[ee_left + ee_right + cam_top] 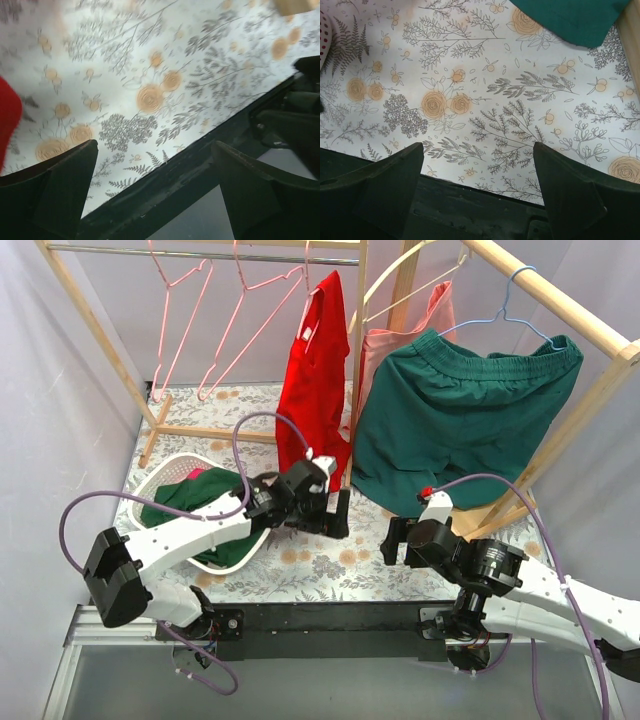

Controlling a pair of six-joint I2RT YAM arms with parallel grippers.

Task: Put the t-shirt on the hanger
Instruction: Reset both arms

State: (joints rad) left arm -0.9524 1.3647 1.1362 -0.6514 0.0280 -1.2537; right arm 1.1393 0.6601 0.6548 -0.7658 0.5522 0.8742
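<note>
1. both grippers stand wide and empty; my right gripper [479, 186] hangs over the floral table [300, 565] nearest me, to the right of the rack's middle post [356, 360].
2. my left gripper [155, 187] sits closer to that post, just below the hem of the t-shirt [315, 380].
3. it hangs just left of the post on a pink hanger [308, 268], of which i see only the hook.

Bright red t-shirt [312, 390] hanging bunched from the rack [200, 254], thin pink wire hanger [258, 332] tilted alongside
</note>
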